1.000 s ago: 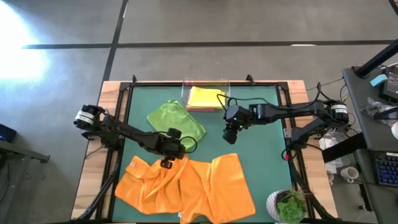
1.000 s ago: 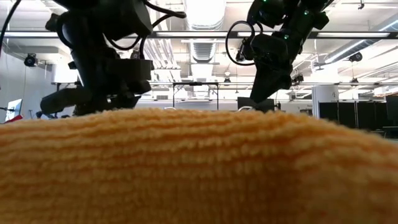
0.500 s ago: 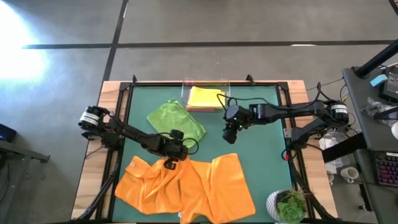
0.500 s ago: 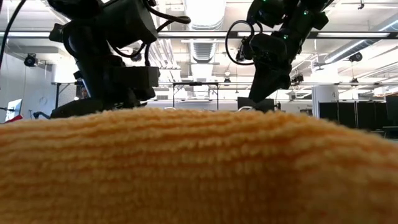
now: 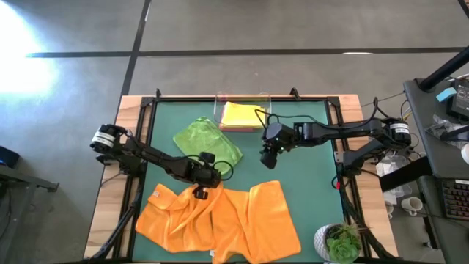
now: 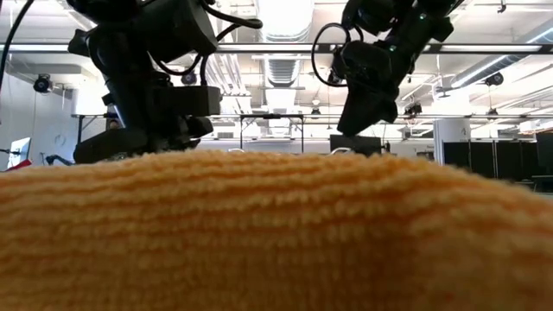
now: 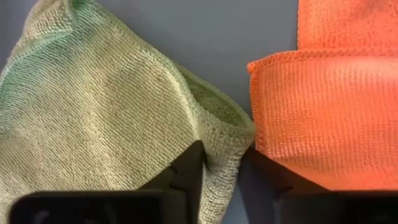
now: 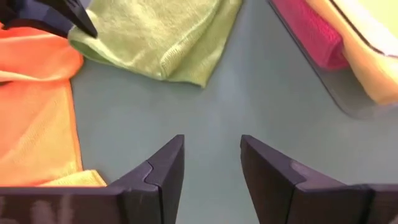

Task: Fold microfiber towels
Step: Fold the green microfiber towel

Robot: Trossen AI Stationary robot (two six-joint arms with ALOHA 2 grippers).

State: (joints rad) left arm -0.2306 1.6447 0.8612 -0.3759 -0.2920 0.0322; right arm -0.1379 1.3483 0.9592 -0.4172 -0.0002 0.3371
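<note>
A green towel (image 5: 207, 143) lies rumpled on the green mat left of centre. Orange towels (image 5: 220, 224) lie crumpled along the near edge and fill the low view (image 6: 276, 233). A folded yellow towel (image 5: 242, 116) sits in the clear tray (image 5: 218, 103) at the far edge, with a pink one (image 8: 311, 31) under it. My left gripper (image 5: 197, 192) points down where the green towel meets the orange, closing on the green hem. My right gripper (image 5: 270, 160) hangs open above bare mat right of the green towel. My left gripper (image 7: 227, 180) has the hem of the green towel's near corner (image 7: 221, 155) between its two fingers, beside the orange towel's edge (image 7: 267, 124). The fingers come slanting down from above. The hem is bunched up there; the rest of the towel lies slack on the mat.
A potted plant (image 5: 341, 242) stands at the near right corner. A black frame (image 5: 150, 110) borders the mat. Bare mat (image 5: 308, 176) shows on the right half, under and beyond my right gripper.
My left gripper has closed partway in place over the green towel's near corner. The towels lie as before.
</note>
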